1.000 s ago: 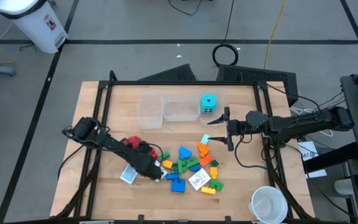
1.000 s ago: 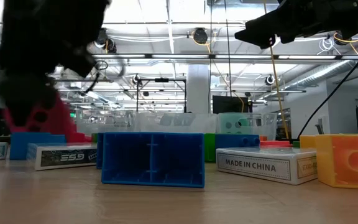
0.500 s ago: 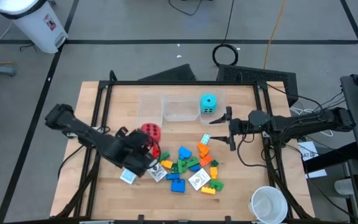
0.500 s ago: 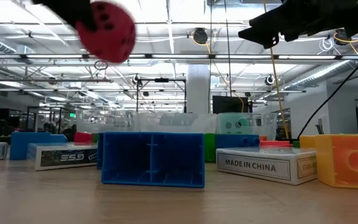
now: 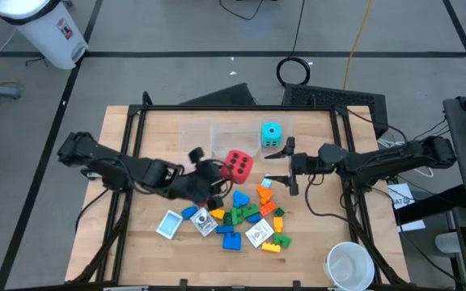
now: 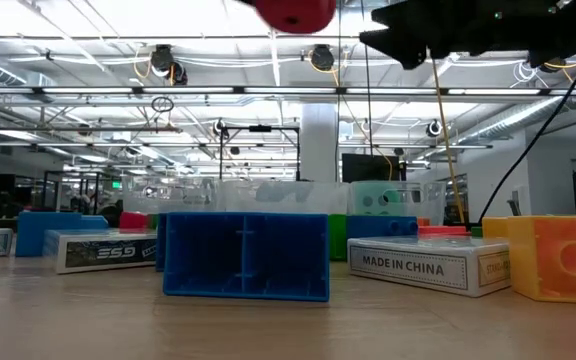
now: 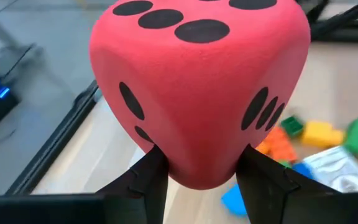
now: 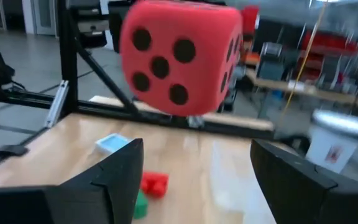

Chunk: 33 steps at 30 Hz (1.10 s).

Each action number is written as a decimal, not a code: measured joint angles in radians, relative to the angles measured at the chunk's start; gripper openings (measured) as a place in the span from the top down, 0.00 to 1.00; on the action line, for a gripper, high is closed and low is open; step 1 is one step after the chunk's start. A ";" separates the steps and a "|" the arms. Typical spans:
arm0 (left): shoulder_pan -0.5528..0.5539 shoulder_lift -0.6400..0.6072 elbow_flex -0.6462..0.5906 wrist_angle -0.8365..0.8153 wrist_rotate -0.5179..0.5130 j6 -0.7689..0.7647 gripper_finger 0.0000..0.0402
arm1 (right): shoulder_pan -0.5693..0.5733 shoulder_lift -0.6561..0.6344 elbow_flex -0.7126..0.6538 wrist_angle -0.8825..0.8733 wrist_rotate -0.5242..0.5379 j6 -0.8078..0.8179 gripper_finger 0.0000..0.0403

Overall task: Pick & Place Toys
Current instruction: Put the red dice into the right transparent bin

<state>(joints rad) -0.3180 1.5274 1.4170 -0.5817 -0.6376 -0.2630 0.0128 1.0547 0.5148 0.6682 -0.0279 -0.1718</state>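
My left gripper (image 5: 226,168) is shut on a red dotted die (image 5: 238,164), high above the table's middle; the low view shows the die (image 6: 295,12) at its top edge. My right gripper (image 5: 281,166) stands open just right of the die, level with it, fingers pointing at it; its wrist view shows the die (image 8: 179,56) straight ahead, untouched. Coloured bricks (image 5: 249,214) and small cards (image 5: 169,225) lie in a pile on the table's near half. A cyan die (image 5: 271,134) rests in a clear plastic bin at the far side. My left gripper pinches the red die between its two fingers (image 7: 148,171), on two adjoining faces at the die's end nearest the gripper (image 7: 166,155). The fingers come from the table's left, slanting down. The die is lifted clear of the table.
Clear plastic bins (image 5: 235,141) stand at the far middle, one holding the cyan die. A white round cup (image 5: 349,265) sits at the near right corner. A black frame (image 5: 136,113) runs round the table. Bare wood shows at the far left.
My left gripper has risen from the pile with the red die and carried it toward the table's right and far side, up to the right gripper. It has tipped from pointing down to a slant. The die is now high above the table.
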 joint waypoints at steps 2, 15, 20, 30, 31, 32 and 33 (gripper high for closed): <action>0.025 -0.001 0.000 0.047 0.048 0.063 0.60 | 0.000 0.009 -0.001 0.049 -0.002 -0.057 0.29; 0.095 -0.001 0.000 0.089 0.150 0.136 0.61 | -0.072 0.116 0.104 0.150 -0.137 -0.017 0.13; 0.098 -0.002 0.000 0.104 0.184 0.169 0.62 | -0.142 0.200 0.176 0.163 -0.357 0.064 0.17; 0.127 -0.002 -0.002 0.086 0.248 0.169 0.69 | -0.161 0.275 0.224 0.211 -0.474 0.108 0.52; 0.129 -0.002 -0.002 0.086 0.250 0.165 0.69 | -0.161 0.274 0.224 0.205 -0.474 0.108 0.55; 0.129 -0.002 -0.002 0.083 0.249 0.156 0.69 | -0.161 0.274 0.225 0.197 -0.475 0.108 0.56; 0.128 -0.002 -0.002 0.081 0.245 0.150 0.69 | -0.161 0.275 0.226 0.189 -0.481 0.108 0.56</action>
<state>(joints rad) -0.1898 1.5257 1.4147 -0.5010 -0.3929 -0.1131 -0.1486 1.3293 0.7404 0.8573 -0.5091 -0.0643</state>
